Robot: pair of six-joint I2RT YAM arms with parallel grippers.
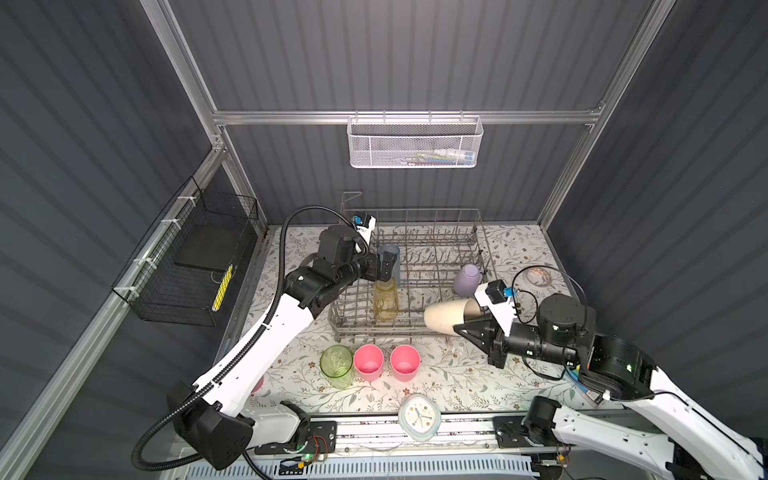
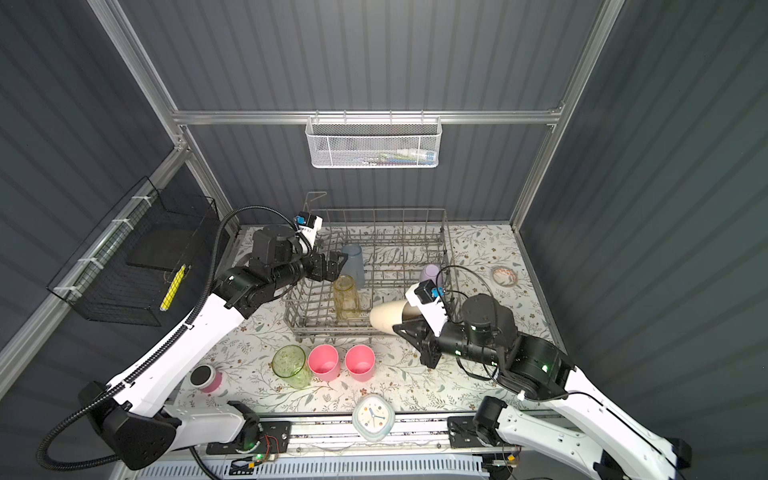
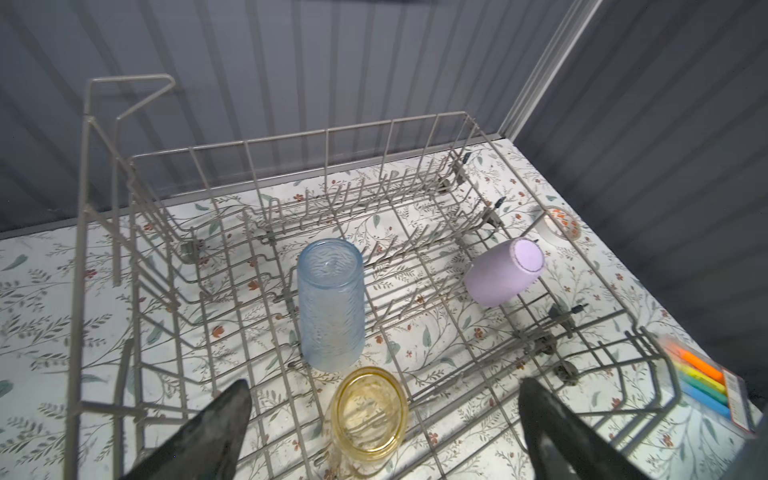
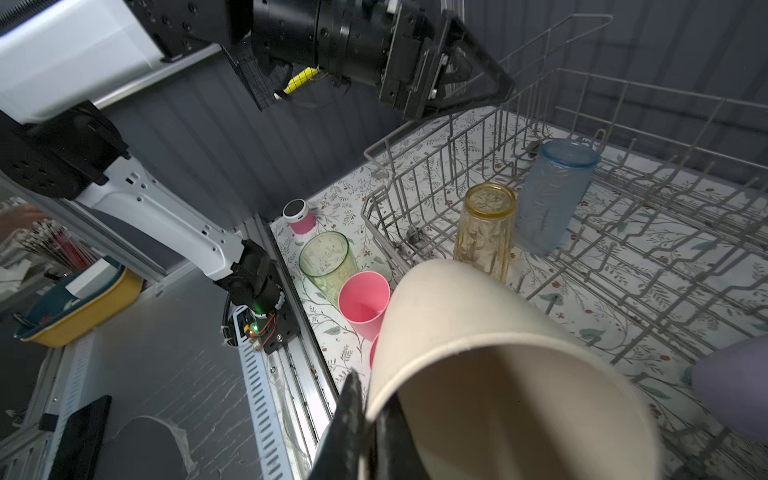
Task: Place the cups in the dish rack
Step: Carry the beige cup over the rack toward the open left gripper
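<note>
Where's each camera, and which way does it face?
Top views: high in front, looking down on dish rack, left gripper, right gripper.
Left wrist: above the rack's left side, facing back-right; its open fingertips show.
Right wrist: by the rack's front right, facing left; its gripper pinches the beige cup.
Wrist views share the blue cup and yellow cup.

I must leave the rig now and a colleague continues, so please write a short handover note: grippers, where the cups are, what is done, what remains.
Left gripper: open, empty, above the dish rack, next to the blue cup.
Right gripper: shut on the rim of the beige cup, held on its side over the rack's near right corner.
Done: blue cup, yellow cup and lavender cup are upside down in the rack, the lavender one tilted.
To do: set the beige cup in; then load the green cup and the two pink cups, upright on the table in front of the rack.
</note>
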